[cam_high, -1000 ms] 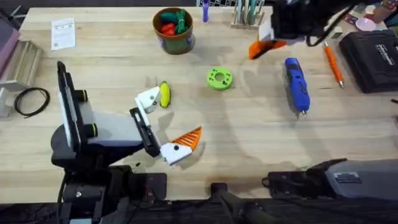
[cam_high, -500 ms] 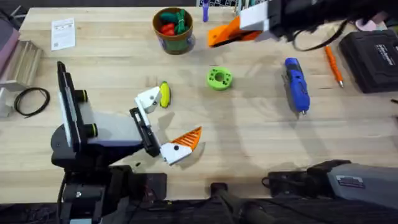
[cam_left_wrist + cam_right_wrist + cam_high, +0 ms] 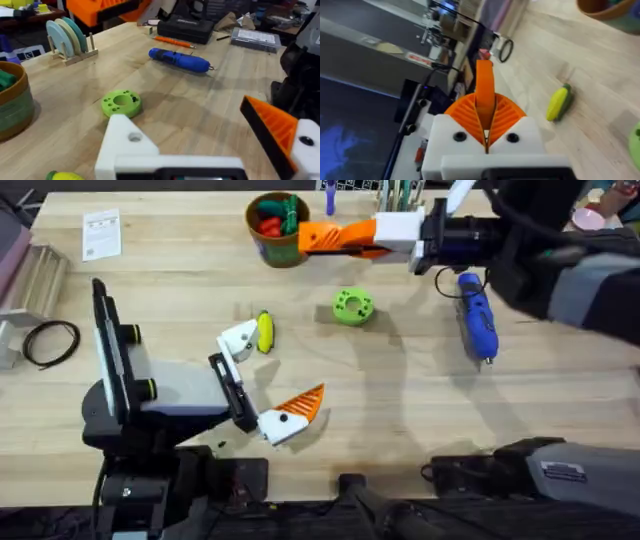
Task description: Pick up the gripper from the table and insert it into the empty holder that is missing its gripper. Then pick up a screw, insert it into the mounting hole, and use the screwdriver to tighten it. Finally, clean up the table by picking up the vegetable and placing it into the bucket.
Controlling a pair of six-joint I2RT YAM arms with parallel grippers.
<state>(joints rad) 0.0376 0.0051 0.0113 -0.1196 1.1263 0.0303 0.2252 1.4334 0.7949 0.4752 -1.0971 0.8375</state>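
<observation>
Right gripper point(image 3: 322, 238) clamps orange fingertip wedge point(image 3: 484, 82), axis leftward, near table point(image 3: 180, 270) far edge. Empty white holder point(image 3: 238, 338) on spread-open left gripper point(image 3: 270, 372) lies toward front-left.

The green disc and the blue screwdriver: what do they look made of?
The green disc looks like matte plastic, possibly 3D-printed: flat uniform colour, no shine, small holes round a central recess. The screwdriver appears to have a smooth, slightly glossy blue plastic body, with highlights along its length, and a short metal bit at the tip. Both lie on the wooden table.
</observation>
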